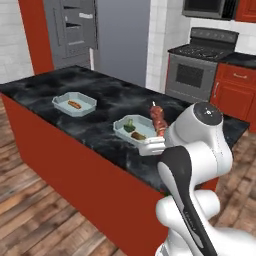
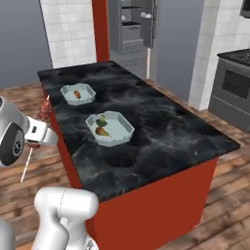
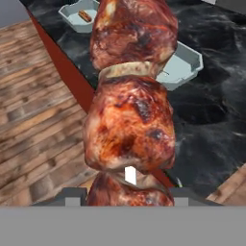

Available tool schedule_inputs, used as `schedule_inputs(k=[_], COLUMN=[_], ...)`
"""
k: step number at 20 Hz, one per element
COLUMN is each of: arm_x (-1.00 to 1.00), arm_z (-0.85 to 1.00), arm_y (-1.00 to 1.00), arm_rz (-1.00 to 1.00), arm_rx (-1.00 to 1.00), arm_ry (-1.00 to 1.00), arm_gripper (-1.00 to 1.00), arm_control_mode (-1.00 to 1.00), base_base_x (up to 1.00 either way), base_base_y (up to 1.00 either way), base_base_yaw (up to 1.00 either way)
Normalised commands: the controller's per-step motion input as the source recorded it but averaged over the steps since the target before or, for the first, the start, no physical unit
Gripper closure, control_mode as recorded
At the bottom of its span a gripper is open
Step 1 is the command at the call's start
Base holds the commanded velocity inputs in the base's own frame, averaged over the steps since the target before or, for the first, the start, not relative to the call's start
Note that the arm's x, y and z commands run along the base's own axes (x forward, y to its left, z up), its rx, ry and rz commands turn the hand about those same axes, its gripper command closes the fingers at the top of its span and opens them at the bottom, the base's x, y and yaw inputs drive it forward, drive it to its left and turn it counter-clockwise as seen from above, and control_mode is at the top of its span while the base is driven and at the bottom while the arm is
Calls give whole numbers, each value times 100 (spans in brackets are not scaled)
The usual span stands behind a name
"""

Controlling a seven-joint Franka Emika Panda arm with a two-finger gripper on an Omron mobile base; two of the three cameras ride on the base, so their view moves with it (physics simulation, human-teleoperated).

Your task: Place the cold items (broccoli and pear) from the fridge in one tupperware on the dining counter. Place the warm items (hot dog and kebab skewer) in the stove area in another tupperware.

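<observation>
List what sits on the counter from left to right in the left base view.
Tupperware with the hot dog → tupperware with the broccoli and pear → kebab skewer, held up in the end effector at that second container's right edge.

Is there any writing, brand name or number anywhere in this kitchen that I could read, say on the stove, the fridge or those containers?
None: no text can be read in any view.
The stove front has knobs but no legible markings.
The fridge door is plain grey.
The two tupperware containers carry no labels.
The kebab skewer in the hand bears no tag.
</observation>
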Motion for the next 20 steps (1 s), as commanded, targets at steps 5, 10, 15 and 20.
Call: schedule_inputs(k=[5, 10, 15, 20], arm_x=[0, 0, 0, 0], arm_z=[0, 0, 0, 0], arm_y=[0, 0, 0, 0], arm_rz=[0, 0, 0, 0], arm_rx=[0, 0, 0, 0], arm_ry=[0, 0, 0, 0], arm_gripper=[100, 100, 100, 100], arm_control_mode=[100, 100, 100, 100], base_base_x=[0, 21, 47, 55], base_base_y=[100, 100, 100, 100], base_base_yaw=[-31, -27, -41, -48])
